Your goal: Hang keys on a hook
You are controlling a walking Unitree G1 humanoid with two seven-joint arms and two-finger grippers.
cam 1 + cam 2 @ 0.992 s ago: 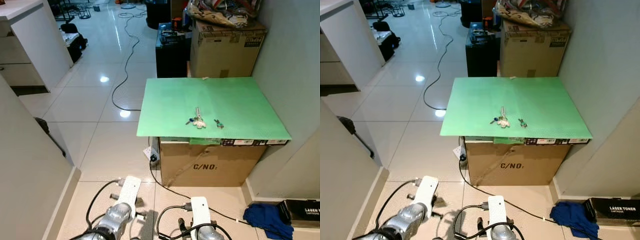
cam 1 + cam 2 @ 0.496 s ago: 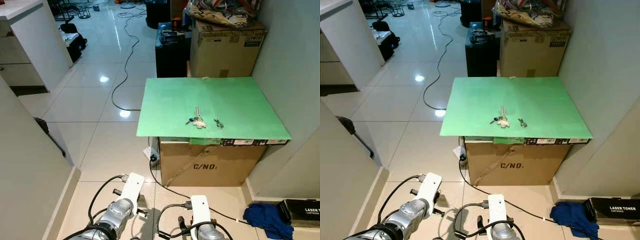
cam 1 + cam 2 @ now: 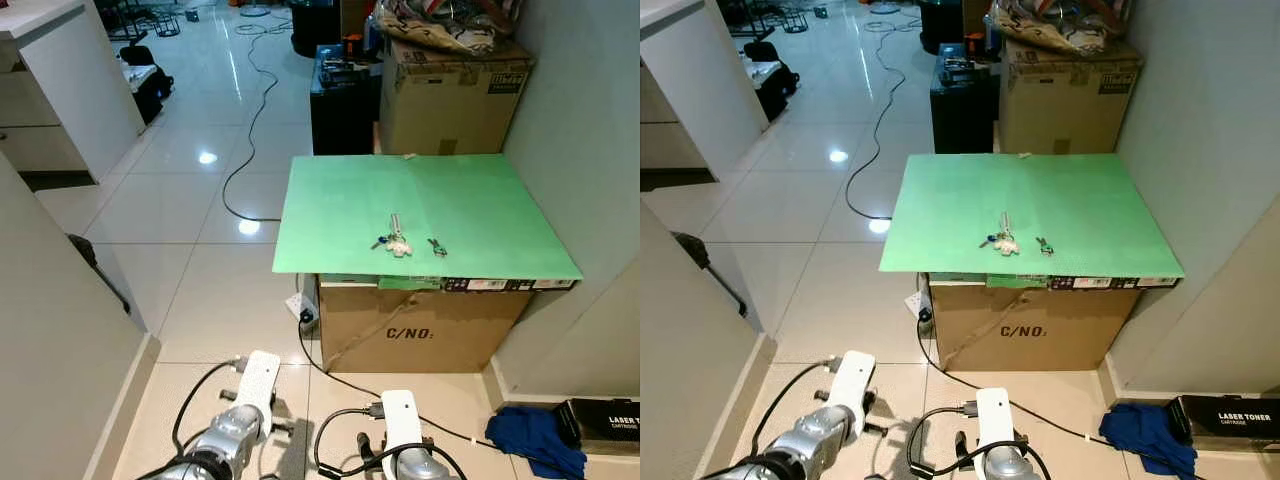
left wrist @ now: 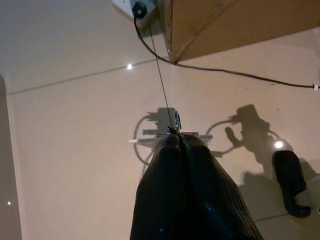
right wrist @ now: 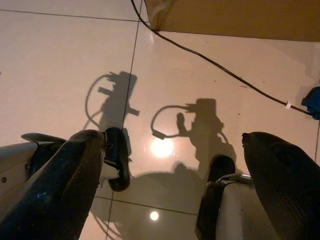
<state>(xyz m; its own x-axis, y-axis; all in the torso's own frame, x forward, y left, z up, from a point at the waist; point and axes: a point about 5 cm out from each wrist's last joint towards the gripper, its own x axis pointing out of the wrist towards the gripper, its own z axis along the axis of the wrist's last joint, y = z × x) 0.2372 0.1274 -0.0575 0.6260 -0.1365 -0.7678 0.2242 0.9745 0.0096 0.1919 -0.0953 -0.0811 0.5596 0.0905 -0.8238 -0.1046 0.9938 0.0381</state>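
Note:
A bunch of keys [image 3: 395, 240] lies on a green board [image 3: 470, 190] that tops a cardboard box [image 3: 420, 325]. A smaller single key [image 3: 437, 246] lies just to its right. Both arms hang low in front of the box, the left arm [image 3: 245, 400] and the right arm [image 3: 400, 425] over the floor tiles. In the left wrist view my left gripper [image 4: 176, 137] is shut on a small metal hook, its fingers pressed together. In the right wrist view my right gripper [image 5: 172, 137] is open wide over the floor.
A grey wall [image 3: 590, 150] closes the right side. A black cable [image 3: 345, 380] runs across the floor by the box. A blue cloth [image 3: 535, 440] and a black toner box [image 3: 605, 420] lie at the lower right. Behind the board stand another cardboard box [image 3: 450, 95] and a black case [image 3: 343, 100].
The left forearm has swayed slightly right and come back. The keys and the board have not moved.

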